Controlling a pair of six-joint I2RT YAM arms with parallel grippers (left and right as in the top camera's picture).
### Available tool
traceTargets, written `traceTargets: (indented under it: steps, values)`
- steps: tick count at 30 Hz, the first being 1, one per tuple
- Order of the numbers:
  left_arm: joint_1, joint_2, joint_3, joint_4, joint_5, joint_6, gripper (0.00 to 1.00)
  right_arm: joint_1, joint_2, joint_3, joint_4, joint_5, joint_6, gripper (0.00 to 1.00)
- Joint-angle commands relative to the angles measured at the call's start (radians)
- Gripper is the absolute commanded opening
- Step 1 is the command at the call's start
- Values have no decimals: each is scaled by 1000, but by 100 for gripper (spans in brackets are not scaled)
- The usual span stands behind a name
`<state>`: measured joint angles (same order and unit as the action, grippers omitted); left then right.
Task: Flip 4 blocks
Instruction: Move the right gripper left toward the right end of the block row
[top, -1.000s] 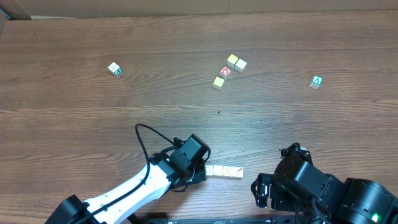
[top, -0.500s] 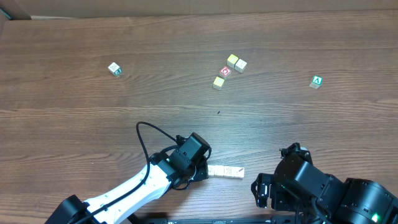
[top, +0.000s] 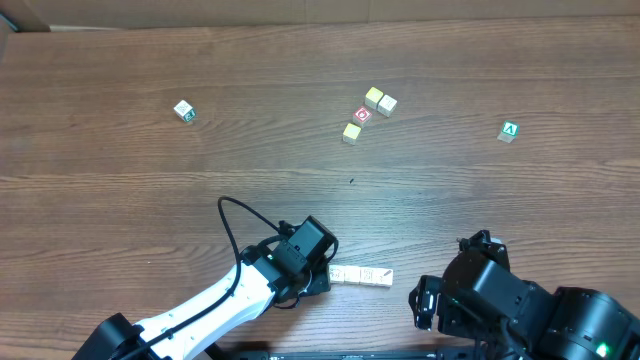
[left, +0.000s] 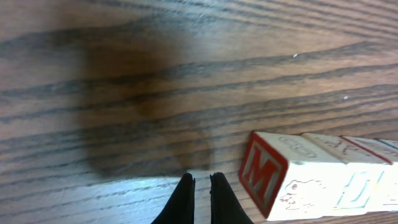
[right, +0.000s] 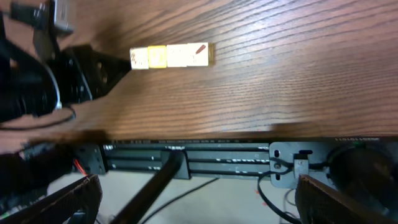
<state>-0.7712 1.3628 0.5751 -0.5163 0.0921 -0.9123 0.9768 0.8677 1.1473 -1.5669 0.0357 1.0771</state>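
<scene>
The desk (top: 120, 200) was brown wood-grain, flat and matte. The left arm (top: 225, 300) was white with a black wrist. The left jaws were pressed together, pinching nothing, with their tips low over the desk. The right arm (top: 520, 310) was black and bulky, and the right jaws were spread wide and empty.

The row of four blocks (top: 360, 276) lay just right of the left jaws' tips, near but apart. It was ahead and left of the right jaws, well apart. The blocks were small wooden cubes with cream painted faces and small prints, packed side to side; one showed a yellow face (right: 157, 56). The end block (left: 273, 177), closest to the left jaws, showed a red "M" side.

Judgement: light, rigid and not fragile, though the paint was probably a bit slick. Take one by two free opposite side faces, or tip it at an upper edge. The touching neighbours would likely shift.
</scene>
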Motion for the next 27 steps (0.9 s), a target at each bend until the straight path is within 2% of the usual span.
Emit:
traceTargets:
  steps: [1, 5, 11, 13, 14, 15, 16, 17, 18, 20, 21, 26, 27]
  values:
    - [6, 10, 11, -17, -25, 24, 4, 4, -2, -81, 30, 33, 91, 100]
    - [6, 10, 11, -35, -24, 47, 5, 4, -2, -208, 127, 26, 105, 100]
    - [6, 10, 11, -61, -22, 68, 22, 4, -2, -351, 267, 41, 106, 100]
    - [6, 10, 11, -63, -22, 68, 32, 4, -2, -380, 313, 58, 108, 100]
    - [6, 10, 11, -62, -22, 68, 37, 4, -2, -396, 342, 69, 105, 83]
    - [6, 10, 11, -62, -22, 68, 42, 4, -2, -411, 361, 80, 106, 72]
    - [6, 10, 11, -63, -22, 68, 53, 3, 0, -423, 377, 89, 106, 50]
    - [6, 10, 11, -62, -22, 68, 66, 2, 3, -436, 393, 98, 111, 20]
    - [6, 10, 11, -62, -22, 68, 78, 0, 8, -447, 401, 109, 134, 7]
    - [6, 10, 11, -62, -22, 68, 97, -11, 23, -468, 421, 129, 151, 4]
    - [6, 10, 11, -62, -22, 68, 100, -18, 32, -476, 431, 138, 152, 4]
    - [6, 10, 11, -63, -24, 68, 100, -58, 85, -481, 475, 174, 150, 4]
    - [6, 10, 11, -63, -24, 68, 96, -61, 95, -481, 481, 182, 150, 4]
